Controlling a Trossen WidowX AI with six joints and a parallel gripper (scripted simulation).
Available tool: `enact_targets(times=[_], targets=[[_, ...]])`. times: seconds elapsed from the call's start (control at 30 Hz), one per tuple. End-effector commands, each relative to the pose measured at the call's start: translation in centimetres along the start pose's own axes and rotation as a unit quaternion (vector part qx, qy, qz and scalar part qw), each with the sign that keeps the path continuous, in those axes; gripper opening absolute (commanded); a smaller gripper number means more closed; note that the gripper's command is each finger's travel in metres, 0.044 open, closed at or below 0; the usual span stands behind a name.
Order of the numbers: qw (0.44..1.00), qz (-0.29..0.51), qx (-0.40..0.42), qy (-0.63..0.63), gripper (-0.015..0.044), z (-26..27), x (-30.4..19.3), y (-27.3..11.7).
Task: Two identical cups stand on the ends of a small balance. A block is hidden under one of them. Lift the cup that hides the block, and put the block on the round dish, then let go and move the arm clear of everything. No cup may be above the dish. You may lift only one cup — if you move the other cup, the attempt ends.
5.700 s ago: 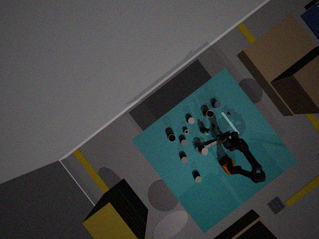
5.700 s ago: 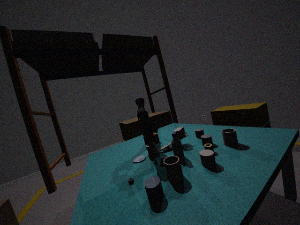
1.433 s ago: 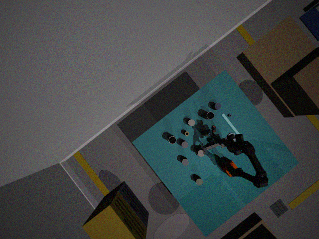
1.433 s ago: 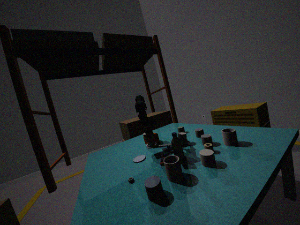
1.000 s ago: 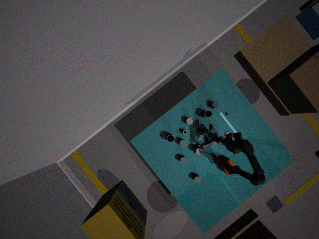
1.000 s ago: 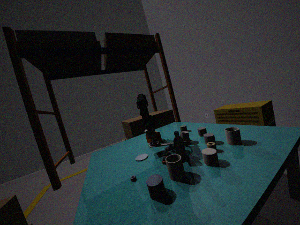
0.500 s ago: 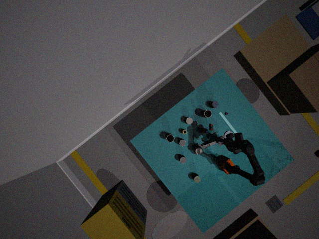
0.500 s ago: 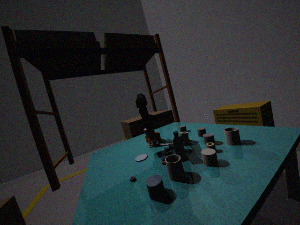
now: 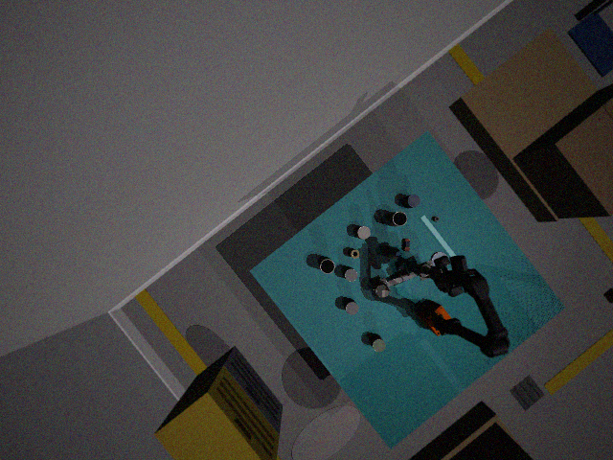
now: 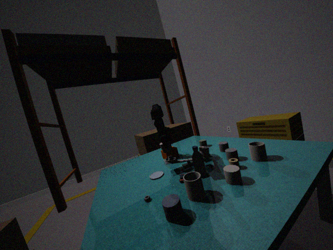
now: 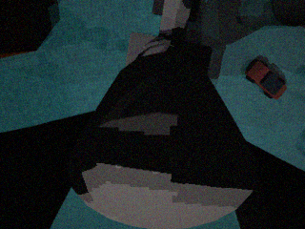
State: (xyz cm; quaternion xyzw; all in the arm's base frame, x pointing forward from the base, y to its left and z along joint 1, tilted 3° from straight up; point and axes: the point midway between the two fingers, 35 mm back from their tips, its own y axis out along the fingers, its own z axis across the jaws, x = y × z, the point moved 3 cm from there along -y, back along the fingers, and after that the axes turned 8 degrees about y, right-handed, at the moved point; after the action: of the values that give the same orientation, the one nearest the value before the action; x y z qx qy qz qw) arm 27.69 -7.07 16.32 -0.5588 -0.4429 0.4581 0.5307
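My gripper [image 9: 439, 275] [image 11: 160, 129] is shut on a grey cup [image 11: 167, 197], held above the table near the dish. The cup is mostly in shadow. The balance beam [image 9: 403, 278] [image 10: 185, 160] lies beyond it. The other cup [image 9: 381, 290] [image 10: 204, 151] stands at the beam's far end. The near end's pale pan [image 11: 140, 45] shows no cup; I cannot tell whether a block lies on it. The round dish [image 9: 439, 256] [image 10: 156, 175] is pale, partly hidden by the arm in the top view, with nothing visible on it in the exterior view.
A small red and dark object [image 9: 405, 244] [image 10: 181, 180] [image 11: 267, 78] lies on the table. A dark bottle [image 10: 198, 164] stands near the balance. Open cups [image 9: 398, 218] [image 10: 257, 153], several cylinders [image 9: 363, 232] [image 10: 171, 208], a yellowish ring [image 9: 354, 254] and a small nut [image 10: 147, 199] stand around.
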Motion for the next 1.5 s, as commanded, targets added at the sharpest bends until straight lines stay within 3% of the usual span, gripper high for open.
enact_targets(times=[0.0, 1.1, 1.47], targets=[[1.0, 0.0, 0.001, 0.0, 0.0, 0.0, 0.0, 0.1], [1.0, 0.0, 0.001, 0.0, 0.0, 0.0, -0.1, 0.1], [1.0, 0.002, -0.003, 0.001, 0.0, 0.5, -7.6, 3.5]])
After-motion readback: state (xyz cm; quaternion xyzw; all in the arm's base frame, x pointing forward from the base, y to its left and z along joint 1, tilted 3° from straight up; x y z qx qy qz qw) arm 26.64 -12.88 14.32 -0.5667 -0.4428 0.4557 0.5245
